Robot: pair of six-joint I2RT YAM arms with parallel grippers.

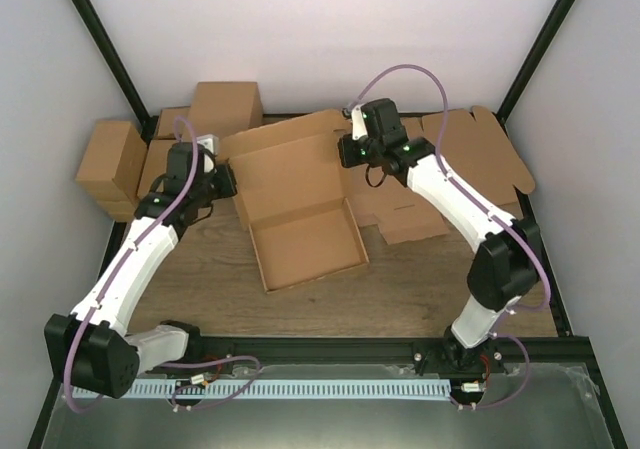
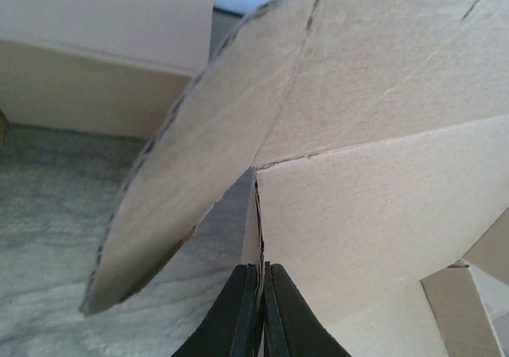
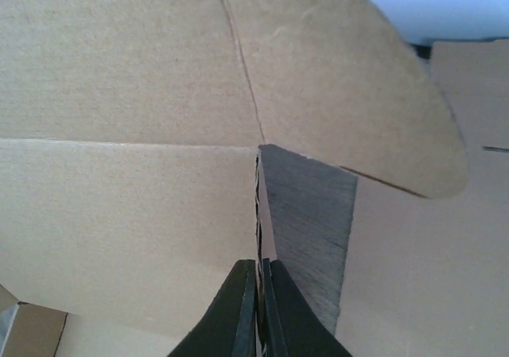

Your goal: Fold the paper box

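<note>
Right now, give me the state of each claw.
The left claw is closed on an edge of the paper box.
The right claw is closed on another edge of it.

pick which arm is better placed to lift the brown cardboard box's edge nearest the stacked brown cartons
Left, probably: the left gripper is shut on that side of the brown cardboard box; the right gripper pinches the opposite edge, far from the brown cartons.

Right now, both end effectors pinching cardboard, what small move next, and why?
Probably raise both together, folding the paper box lid toward its tray: left end effector and right end effector each pinch a lid edge; the tray lies open.
</note>
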